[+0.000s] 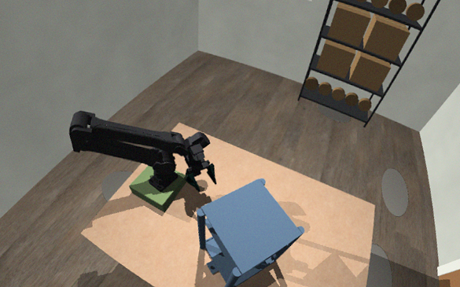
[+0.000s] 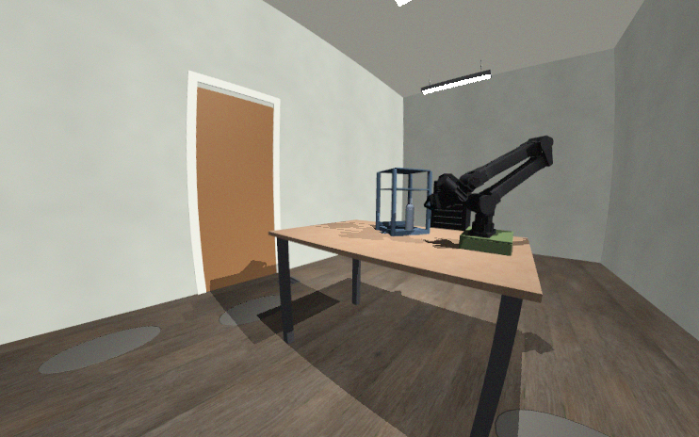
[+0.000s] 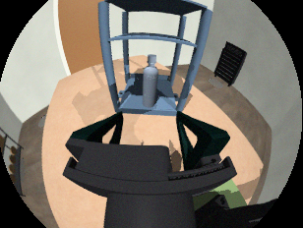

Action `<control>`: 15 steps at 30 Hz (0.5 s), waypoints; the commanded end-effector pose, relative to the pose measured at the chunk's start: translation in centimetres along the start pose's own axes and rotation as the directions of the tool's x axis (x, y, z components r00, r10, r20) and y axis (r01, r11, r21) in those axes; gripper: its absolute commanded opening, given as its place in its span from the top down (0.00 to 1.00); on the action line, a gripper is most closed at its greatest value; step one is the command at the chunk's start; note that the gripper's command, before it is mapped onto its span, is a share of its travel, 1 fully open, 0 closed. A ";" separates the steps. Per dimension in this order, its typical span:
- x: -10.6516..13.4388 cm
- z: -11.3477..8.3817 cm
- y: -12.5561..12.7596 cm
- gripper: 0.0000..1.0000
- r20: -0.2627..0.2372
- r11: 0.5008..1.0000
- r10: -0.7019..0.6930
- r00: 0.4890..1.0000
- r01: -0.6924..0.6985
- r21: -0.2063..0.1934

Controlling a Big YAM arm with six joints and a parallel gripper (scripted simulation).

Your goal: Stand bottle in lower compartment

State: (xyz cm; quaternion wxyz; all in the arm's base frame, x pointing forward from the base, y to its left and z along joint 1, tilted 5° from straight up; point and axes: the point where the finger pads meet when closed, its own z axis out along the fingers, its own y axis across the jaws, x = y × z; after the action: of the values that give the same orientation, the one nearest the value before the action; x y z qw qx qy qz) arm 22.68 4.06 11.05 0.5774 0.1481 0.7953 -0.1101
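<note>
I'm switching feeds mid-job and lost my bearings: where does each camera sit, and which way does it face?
Top: high overhead, looking down at the table; whole arm and open claw show beside the blue shelving unit.
Exterior: low across the room, facing the table's side; arm and green base show.
Wrist: behind the claw, facing the unit's front; fingers, gripper body and part of the green base show.
Exterior and wrist share the upright bottle in the lower compartment.

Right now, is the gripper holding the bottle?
No, in the wrist view the gripper is open and stands apart from the bottle, which stands upright in the lower compartment of the shelving unit.
</note>
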 end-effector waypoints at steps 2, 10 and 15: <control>-2.9 -1.6 1.8 0.23 0.003 0.994 0.110 0.994 -0.110 -0.009; -2.9 -2.1 1.8 0.23 0.001 0.994 0.107 0.994 -0.107 -0.009; -2.8 -2.1 1.8 0.23 0.001 0.994 0.106 0.994 -0.106 -0.008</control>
State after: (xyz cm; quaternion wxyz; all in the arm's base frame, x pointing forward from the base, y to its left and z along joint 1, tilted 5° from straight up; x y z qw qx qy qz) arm 21.63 4.37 11.53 0.5742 0.1613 0.7954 -0.1074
